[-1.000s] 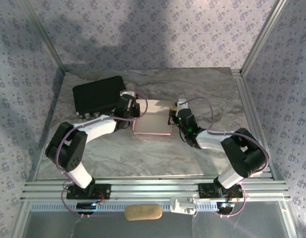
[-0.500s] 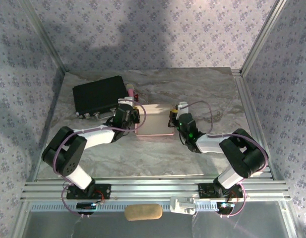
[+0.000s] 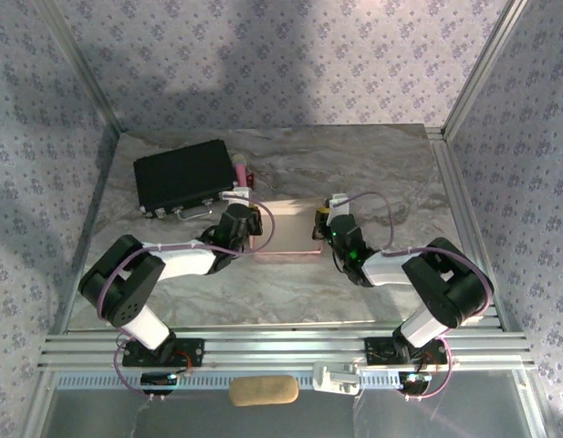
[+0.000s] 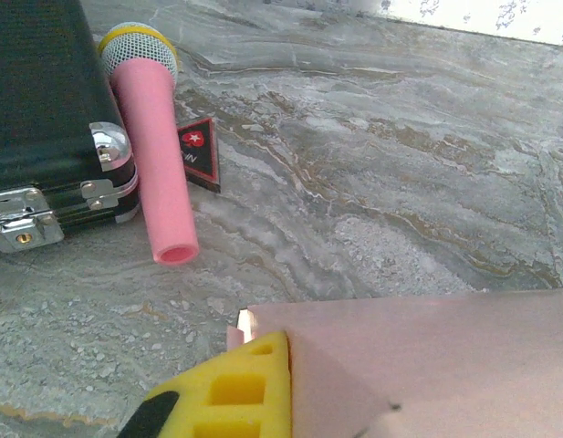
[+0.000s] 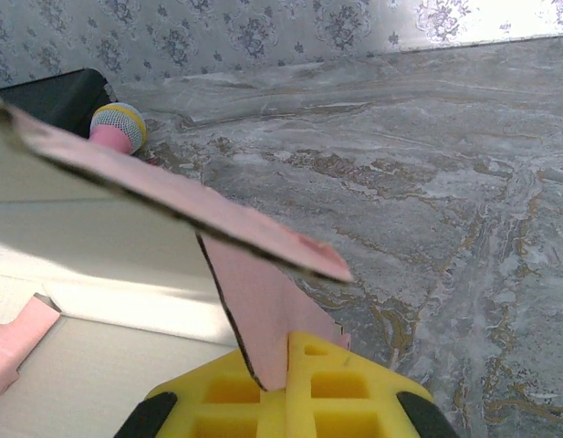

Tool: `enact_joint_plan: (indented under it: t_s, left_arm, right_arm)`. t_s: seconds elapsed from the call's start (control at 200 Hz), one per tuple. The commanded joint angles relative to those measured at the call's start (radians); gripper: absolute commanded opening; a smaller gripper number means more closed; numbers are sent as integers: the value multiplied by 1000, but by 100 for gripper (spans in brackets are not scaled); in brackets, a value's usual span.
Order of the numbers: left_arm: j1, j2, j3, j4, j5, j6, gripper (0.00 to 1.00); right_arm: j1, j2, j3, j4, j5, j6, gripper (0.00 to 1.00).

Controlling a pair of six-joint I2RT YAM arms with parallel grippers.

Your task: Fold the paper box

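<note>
The left gripper [image 3: 255, 224] and right gripper [image 3: 318, 223] stayed clamped on the paper box [image 3: 286, 230] at mid-table, right of the black case [image 3: 182, 175]; it had shifted nearer, its flaps probably folding upward.

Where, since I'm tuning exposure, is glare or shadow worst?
Right wrist: the white inside of the paper box is nearly washed out. Left wrist: the wall strip at the top right glares white. Top external: a broad dark shadow lies across the back wall.

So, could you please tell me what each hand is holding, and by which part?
Both hold the box: left hand on its left edge, right hand on a right-side flap.
</note>
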Motion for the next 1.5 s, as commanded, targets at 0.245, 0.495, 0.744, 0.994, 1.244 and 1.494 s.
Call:
enact_joint_plan:
  t_s: [0.245,0.495,0.744,0.994,1.244,1.494]
  left_arm:
    - [-52,9,-39,-56,-38,-20,0]
    - [-78,23,-41,-78,-95,1,0]
    - [-113,63,-39,-76,-148,-9,0]
    - [-126,71,-31,-78,-170,-14,0]
    - [-144,68,-26,-84,-191,-11,0]
    - [-158,78,-22,-85,-196,-19,0]
  right_arm:
    - [23,-20,14,-203,-2,67,0]
    - [24,-138,20,-358,-18,129,16]
    - [31,-257,9,-515,-110,197,43]
    - [45,-467,-39,-656,-134,284,50]
    - [58,-730,-3,-930,-67,616,53]
    - [130,-678,153,-1031,30,1177,55]
